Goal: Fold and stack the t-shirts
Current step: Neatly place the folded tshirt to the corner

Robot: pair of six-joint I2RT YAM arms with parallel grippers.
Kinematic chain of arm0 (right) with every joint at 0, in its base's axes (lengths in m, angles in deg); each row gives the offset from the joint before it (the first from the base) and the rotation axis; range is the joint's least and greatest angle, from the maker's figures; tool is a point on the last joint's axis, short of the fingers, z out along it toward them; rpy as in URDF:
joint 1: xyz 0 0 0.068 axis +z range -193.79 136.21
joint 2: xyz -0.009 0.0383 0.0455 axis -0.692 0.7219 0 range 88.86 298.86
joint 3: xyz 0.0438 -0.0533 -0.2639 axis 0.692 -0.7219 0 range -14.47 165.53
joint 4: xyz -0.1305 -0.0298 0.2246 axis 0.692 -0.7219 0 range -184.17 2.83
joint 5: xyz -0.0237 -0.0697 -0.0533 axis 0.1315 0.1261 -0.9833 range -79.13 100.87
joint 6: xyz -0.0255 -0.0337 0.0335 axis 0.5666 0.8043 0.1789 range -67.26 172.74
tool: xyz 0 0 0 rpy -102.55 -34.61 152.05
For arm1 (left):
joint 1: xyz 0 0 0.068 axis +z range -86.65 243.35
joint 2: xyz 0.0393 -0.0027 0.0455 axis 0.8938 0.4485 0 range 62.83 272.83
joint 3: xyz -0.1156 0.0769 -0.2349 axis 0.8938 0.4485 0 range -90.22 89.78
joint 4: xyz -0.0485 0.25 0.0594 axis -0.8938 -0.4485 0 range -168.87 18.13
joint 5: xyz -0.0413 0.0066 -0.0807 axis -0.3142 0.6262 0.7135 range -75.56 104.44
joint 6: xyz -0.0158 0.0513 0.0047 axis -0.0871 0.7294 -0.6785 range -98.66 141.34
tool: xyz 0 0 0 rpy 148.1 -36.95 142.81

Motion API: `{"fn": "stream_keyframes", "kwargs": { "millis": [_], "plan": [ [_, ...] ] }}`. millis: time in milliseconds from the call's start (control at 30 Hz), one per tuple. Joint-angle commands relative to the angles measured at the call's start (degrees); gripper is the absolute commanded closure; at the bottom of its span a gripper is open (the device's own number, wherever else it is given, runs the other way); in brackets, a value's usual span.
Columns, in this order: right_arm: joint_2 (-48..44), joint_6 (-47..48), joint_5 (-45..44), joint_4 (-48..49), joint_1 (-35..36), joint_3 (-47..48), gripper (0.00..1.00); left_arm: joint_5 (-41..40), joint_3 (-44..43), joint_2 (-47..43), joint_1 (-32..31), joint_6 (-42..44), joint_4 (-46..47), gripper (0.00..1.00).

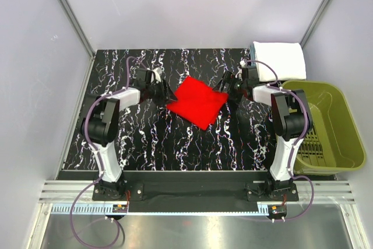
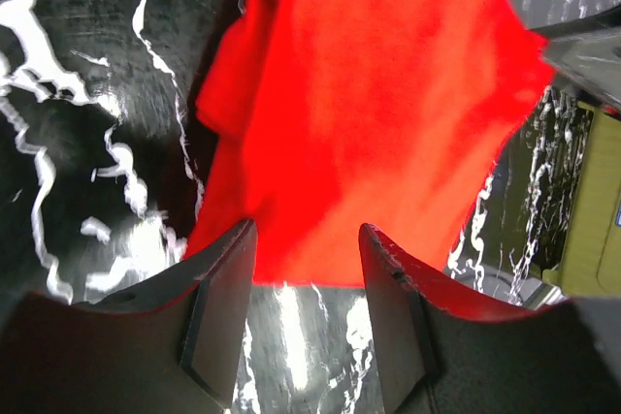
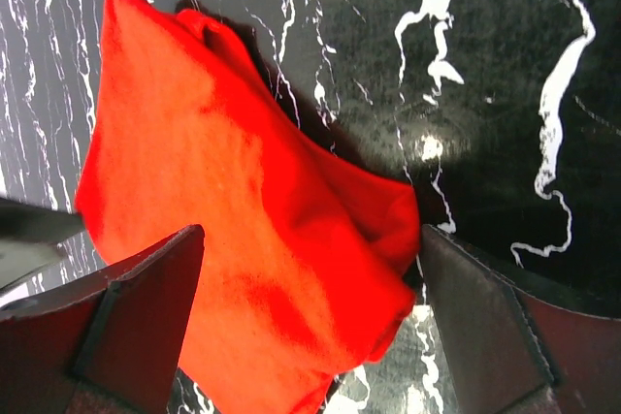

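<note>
That red t-shirt point(image 1: 197, 101) looks soft and floppy, I'd pinch its corners. At its edge the left fingers point(image 2: 218, 317) sit half-spread, the right fingers point(image 3: 136, 327) wide, neither holding.

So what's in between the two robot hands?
The red t-shirt, lying on the table between the left gripper and the right gripper. The top view shows it best.

Red t-shirt point(image 1: 197, 101): plain bright red throughout, no print or pattern. White t-shirt point(image 1: 281, 58): plain white. Table point(image 1: 145, 138): glossy black with irregular white marble veining. Basket point(image 1: 345, 122): uniform olive green. Left arm point(image 1: 108, 161) and right arm point(image 1: 280, 158): white and black sections. Walls point(image 1: 192, 4): plain pale grey.
</note>
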Motion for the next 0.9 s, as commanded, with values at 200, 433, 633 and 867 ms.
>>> {"fn": "stream_keyframes", "kwargs": {
  "millis": [200, 433, 633, 867],
  "plan": [
    [5.4, 6.5, 8.3, -3.9, 0.1, 2.2, 0.00, 1.4, -0.2, 5.0, -0.3, -2.0, 2.2, 0.48],
    [7.3, 8.4, 14.4, -8.3, 0.1, 4.4, 0.00, 1.2, 1.8, 5.4, -0.4, -2.0, 3.1, 0.48],
    [6.0, 7.7, 11.8, -9.8, -0.6, 4.3, 0.00, 0.2, 1.9, 5.0, -0.4, -1.6, 1.8, 0.49],
    [7.4, 6.5, 20.8, -5.4, -2.2, 3.9, 0.00, -0.3, 2.1, 5.1, -0.4, -1.1, 1.3, 0.49]
  ]
}}
